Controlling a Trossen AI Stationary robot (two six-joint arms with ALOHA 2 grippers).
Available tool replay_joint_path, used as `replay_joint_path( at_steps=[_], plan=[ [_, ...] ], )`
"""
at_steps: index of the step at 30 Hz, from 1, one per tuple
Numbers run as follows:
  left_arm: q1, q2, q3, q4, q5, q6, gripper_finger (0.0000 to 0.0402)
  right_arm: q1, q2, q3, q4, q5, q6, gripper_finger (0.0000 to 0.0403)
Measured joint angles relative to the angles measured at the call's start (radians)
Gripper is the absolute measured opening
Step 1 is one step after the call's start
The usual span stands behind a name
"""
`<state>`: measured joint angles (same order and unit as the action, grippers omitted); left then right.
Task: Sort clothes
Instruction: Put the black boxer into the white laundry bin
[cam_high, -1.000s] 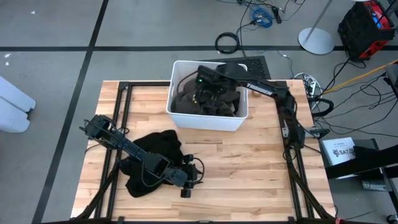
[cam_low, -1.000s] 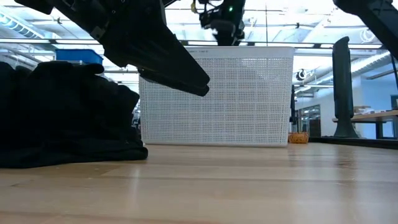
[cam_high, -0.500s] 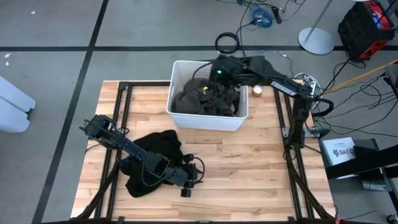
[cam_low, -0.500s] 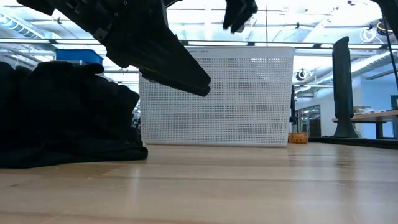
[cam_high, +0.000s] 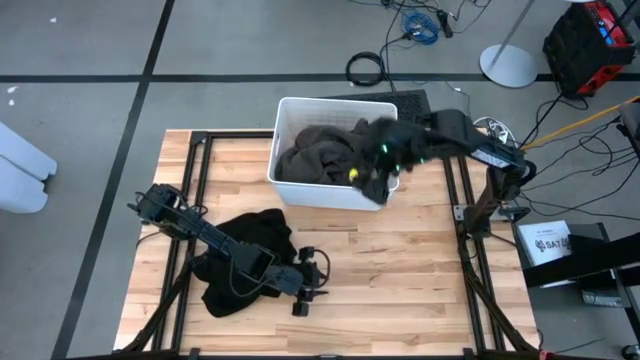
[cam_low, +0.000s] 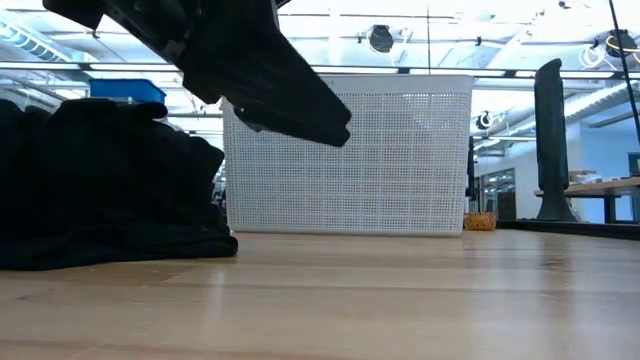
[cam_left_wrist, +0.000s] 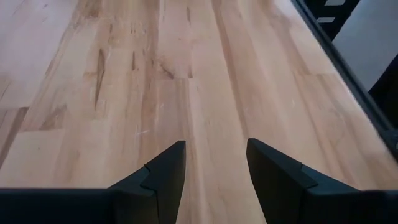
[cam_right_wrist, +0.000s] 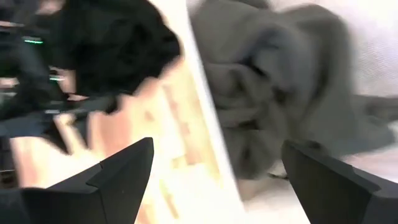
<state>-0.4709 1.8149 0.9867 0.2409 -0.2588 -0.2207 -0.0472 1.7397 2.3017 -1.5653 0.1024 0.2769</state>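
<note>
Right end effector (cam_high: 375, 172) swung from bin (cam_high: 290, 112) middle to its right rim, wide open, empty. Left end effector (cam_left_wrist: 214, 165) open, idle over tabletop (cam_high: 400, 270). Black pile (cam_high: 245, 250) sorted out; brown clothes (cam_high: 315, 160) remain in bin.

Clothes (cam_high: 320, 162) in bin (cam_high: 330, 192); pile (cam_high: 245, 255) front-left.

A white box (cam_high: 546, 241) beside the table is carrying dark print partly readable as 'SAT'
</note>
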Motion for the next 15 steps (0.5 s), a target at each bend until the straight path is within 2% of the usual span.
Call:
replay_joint_path(
  at_steps=[3,5,10,13,15],
  plan=[
    [-0.001,0.0,0.0,0.015,0.013,0.0,0.018,0.116,-0.016,-0.031,0.009,0.008,0.07,0.0341],
    [0.0,0.0,0.005,0.015,0.022,-0.005,0.018,0.206,-0.019,-0.06,-0.004,0.069,0.125,0.0341],
    [-0.009,0.0,0.036,0.007,0.023,-0.009,0.018,0.454,-0.034,-0.23,-0.001,0.335,0.306,0.0341],
    [-0.025,-0.008,0.075,-0.037,0.039,-0.01,0.018,0.59,-0.042,-0.41,0.033,0.516,0.494,0.0341],
    [-0.04,-0.016,0.112,-0.079,0.043,-0.01,0.018,0.664,-0.041,-0.556,0.137,0.602,0.591,0.0341]
  ],
)
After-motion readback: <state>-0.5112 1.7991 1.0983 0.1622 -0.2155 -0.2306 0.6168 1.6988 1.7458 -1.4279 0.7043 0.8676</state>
